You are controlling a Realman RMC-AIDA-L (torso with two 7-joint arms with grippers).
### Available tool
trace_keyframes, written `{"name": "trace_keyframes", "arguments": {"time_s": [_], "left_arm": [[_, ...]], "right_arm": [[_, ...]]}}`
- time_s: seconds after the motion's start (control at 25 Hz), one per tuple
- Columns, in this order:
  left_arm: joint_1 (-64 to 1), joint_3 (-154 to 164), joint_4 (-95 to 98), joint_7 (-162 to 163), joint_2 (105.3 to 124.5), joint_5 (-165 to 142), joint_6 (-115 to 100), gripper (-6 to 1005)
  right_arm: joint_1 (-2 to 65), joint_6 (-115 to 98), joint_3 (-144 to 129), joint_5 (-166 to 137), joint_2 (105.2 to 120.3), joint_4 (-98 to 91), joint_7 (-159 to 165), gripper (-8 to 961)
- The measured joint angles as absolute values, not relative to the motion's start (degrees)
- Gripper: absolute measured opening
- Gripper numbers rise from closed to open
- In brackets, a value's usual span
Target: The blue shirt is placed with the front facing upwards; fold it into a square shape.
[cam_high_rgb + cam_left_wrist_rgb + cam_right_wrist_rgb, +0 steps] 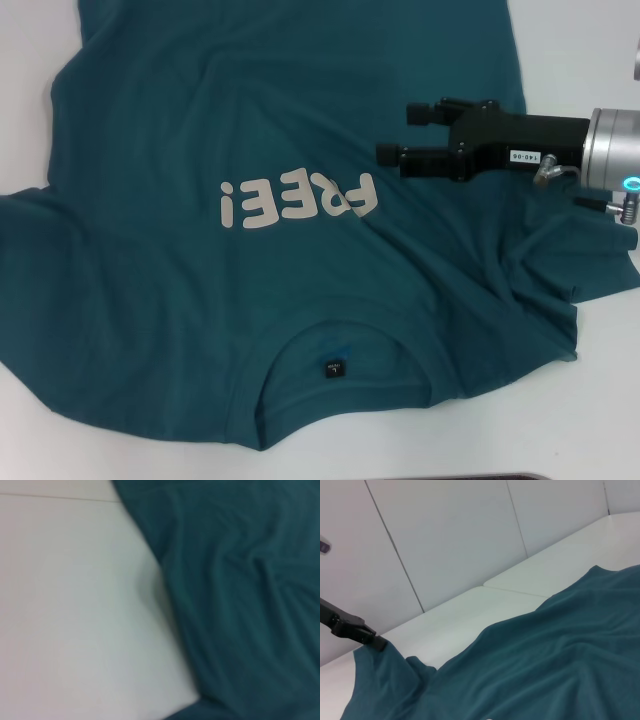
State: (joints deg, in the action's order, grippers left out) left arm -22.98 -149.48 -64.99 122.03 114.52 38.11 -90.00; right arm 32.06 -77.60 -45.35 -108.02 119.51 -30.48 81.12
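In the head view, the blue shirt (pixel 200 250) lies spread on the white table (pixel 590 40) with its front up: the white "FREE!" lettering (pixel 298 198) is visible and the collar (pixel 340 355) with the small black neck label (pixel 331 369) is at the near edge, toward the robot. The right gripper (pixel 392 134) reaches in from the right side and hovers above the cloth. Its two black fingers are spread with a gap between them, and they pinch nothing. The lettering is just beside the fingertips, a little nearer to the robot. Behind the gripper, under its wrist, the right sleeve (pixel 540 270) is wrinkled and bunched. I think the open claw is waiting while the left gripper makes a first fold on the other side, because the shirt is not folded yet.

In the left wrist view, only a side edge of the shirt and bare table are seen. The left gripper does not appear in this view.

In the right wrist view, the shirt covers the near table. A black finger (pixel 355 627) touches a far edge of the cloth; it is the left gripper, but whether it grips, I cannot tell.
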Motion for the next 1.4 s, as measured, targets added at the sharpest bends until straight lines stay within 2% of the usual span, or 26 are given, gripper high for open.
{"name": "trace_keyframes", "arguments": {"time_s": [0.32, 1.0, 1.4], "left_arm": [[-23.2, -149.5, -65.8, 122.1, 115.98, 43.7, -95.6, 22], [-24.5, -149.4, -64.7, 122.6, 120.73, 46.3, -97.3, 26], [-27.4, -148.9, -59.2, 121.6, 121.65, 46.4, -95.6, 29]], "right_arm": [[31.8, -77.6, -45.3, -108.0, 119.52, -30.4, 81.1, 910], [31.7, -77.6, -45.6, -108.0, 119.52, -30.1, 80.6, 910], [31.6, -77.6, -45.7, -108.1, 119.51, -30.0, 80.5, 910]]}}
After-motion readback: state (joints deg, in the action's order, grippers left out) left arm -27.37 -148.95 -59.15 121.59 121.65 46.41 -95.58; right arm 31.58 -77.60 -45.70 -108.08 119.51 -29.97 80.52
